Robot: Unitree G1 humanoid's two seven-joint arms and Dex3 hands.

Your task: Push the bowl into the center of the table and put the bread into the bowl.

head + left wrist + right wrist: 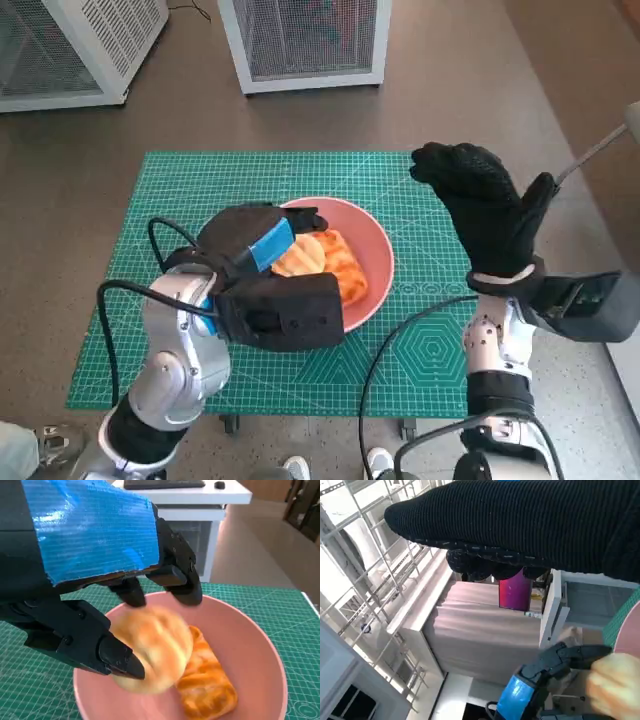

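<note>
Pink bowl (375, 250) on green mat (200, 180), directly under the left hand (262, 262), which has just let go of a round bread roll (155, 647) beside a flat pastry (207, 682); right hand (485, 205) raised beside it, fingers spread, holding nothing.

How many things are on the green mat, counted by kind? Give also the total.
Bowl: 1, pink.
Bread: 2, a round bun under the left hand's fingers and a flat golden pastry, both in the bowl.
Total: 3.
</note>
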